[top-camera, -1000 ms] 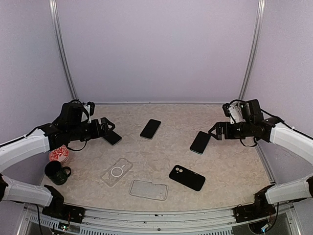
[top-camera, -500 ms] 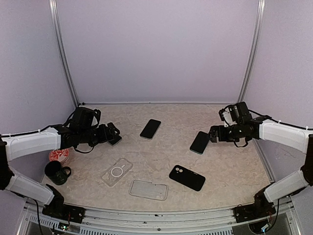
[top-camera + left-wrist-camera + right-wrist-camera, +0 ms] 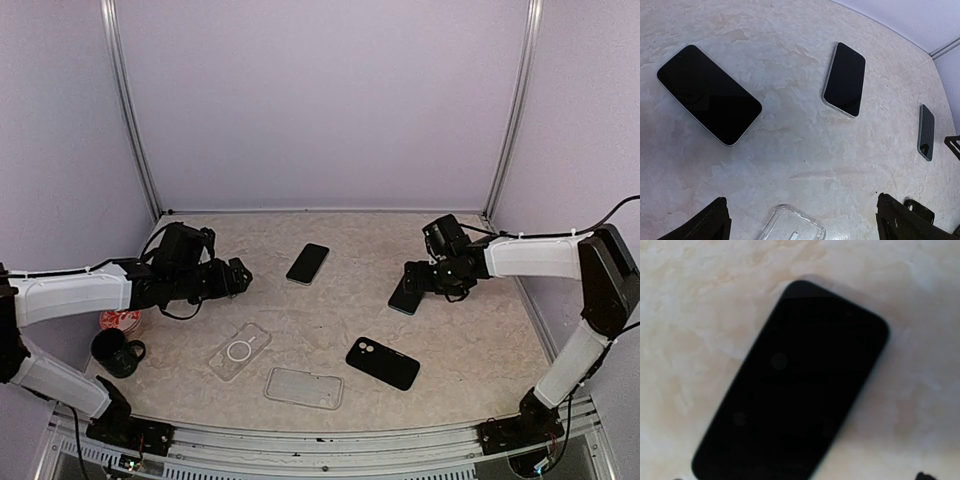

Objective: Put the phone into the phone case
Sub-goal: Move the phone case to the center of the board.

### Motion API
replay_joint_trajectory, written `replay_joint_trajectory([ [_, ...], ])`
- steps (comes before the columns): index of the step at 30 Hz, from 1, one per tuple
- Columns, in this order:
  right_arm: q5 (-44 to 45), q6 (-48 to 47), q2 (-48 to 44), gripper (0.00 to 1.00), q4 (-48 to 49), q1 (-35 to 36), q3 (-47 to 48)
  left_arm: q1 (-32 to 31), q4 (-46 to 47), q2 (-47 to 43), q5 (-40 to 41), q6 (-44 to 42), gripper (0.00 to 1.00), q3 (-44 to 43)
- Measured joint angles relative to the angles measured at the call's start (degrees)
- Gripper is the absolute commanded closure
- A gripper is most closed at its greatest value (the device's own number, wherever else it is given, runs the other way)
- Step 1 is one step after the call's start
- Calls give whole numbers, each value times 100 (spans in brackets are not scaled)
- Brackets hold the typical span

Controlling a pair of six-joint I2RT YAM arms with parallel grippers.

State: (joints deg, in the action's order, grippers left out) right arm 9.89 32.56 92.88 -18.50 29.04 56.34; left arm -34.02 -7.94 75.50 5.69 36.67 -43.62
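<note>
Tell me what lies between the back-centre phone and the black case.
Nothing: in the top view, only bare tabletop separates the phone from the black case.

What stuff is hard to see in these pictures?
Left phone: top view, covered by the left fingers.
Right phone: right wrist view, blurry, end cut by the edge.
Right fingers: right wrist view, just a speck; open or shut unclear.
Clear case: left wrist view, cut by the bottom edge.
Red-and-white thing: top view, partly behind the left arm, too small to name.
</note>
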Motion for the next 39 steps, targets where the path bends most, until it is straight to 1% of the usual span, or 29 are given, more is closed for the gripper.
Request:
replay_joint_trajectory([
  [8, 177, 313, 535, 0, 105, 133, 319, -358, -234, -2, 367, -140, 1, 103],
  [10, 195, 328, 605, 1, 116, 133, 330, -450, -348, -2, 463, -201, 3, 107],
  [13, 195, 339, 651, 1, 122, 133, 330, -509, -435, -2, 562, -247, 11, 186],
  [19, 190, 343, 658, 1, 138, 133, 341, -540, -498, 175, 586, -269, 35, 470],
  [21, 186, 343, 658, 1, 157, 133, 341, -544, -518, 297, 601, -284, 38, 492],
  [24, 170, 328, 656, 0, 203, 133, 341, -568, -533, 507, 621, -339, 49, 494],
  [29, 107, 260, 577, 1, 247, 133, 310, -667, -579, 929, 627, -428, 56, 492],
  [34, 9, 131, 380, 0, 280, 133, 267, -728, -695, 1220, 575, -546, 69, 433],
  [36, -20, 74, 282, 1, 295, 133, 238, -728, -730, 1294, 555, -621, 77, 332],
  [39, -74, -15, 85, 0, 295, 133, 177, -728, -763, 1397, 509, -726, 85, 157],
])
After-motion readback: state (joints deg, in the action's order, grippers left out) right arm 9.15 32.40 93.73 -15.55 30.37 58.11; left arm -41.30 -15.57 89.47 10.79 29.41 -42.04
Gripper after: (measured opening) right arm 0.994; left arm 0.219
